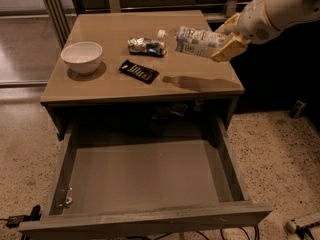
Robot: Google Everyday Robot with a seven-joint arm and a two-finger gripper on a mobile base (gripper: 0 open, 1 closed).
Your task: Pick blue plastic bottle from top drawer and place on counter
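Observation:
My gripper (pixel 226 36) comes in from the upper right and is shut on the blue plastic bottle (pixel 195 41). The bottle lies on its side in the air, white cap pointing left, a little above the right part of the counter (pixel 115 81); its shadow falls on the tabletop below. The top drawer (pixel 145 179) is pulled out toward the front, and its flat bottom shows nothing but a small metal piece at the left front corner.
On the counter stand a white bowl (pixel 82 57) at the left, a flat black wrapper with white stripes (pixel 139 71) in the middle, and a shiny foil snack packet (pixel 146 46) behind it. Speckled floor lies around the cabinet; cables lie at the front.

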